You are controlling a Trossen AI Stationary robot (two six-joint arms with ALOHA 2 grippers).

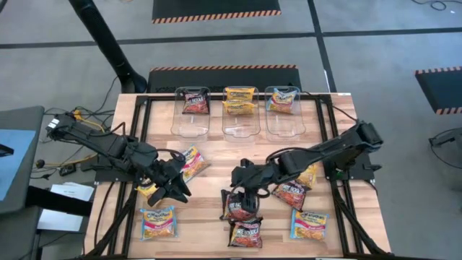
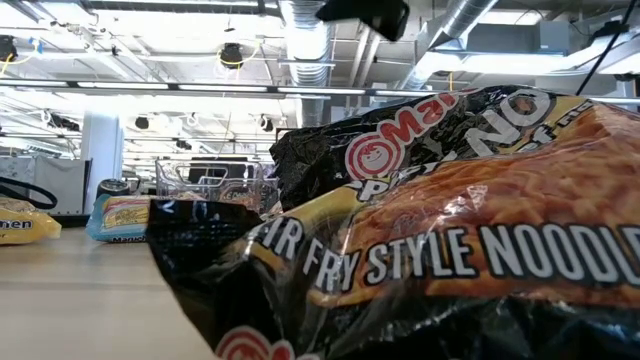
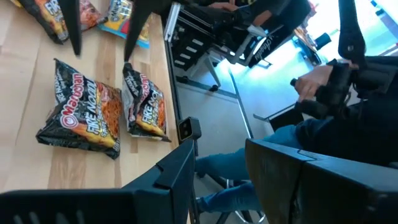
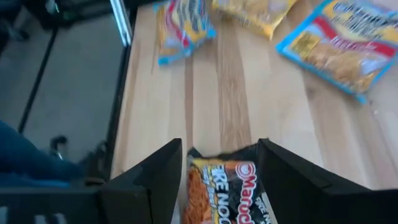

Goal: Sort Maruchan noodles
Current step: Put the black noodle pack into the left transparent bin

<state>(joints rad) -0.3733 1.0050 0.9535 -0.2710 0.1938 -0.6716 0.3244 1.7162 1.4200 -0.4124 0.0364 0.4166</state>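
Note:
Maruchan noodle packets lie flat on the wooden table. My right gripper is open and slants down over a dark red-black packet near the table's middle front. Its two fingers stand on either side of the packet's end, and I see no touch. A second dark packet lies nearer the front edge. My left gripper hangs open over the left half, nothing between its fingers, beside a yellow packet and a blue-yellow one.
Three clear tubs stand at the far edge, holding a dark red, a yellow and a blue-yellow packet. More packets lie at the front left and on the right. A seated person shows beyond the table's edge.

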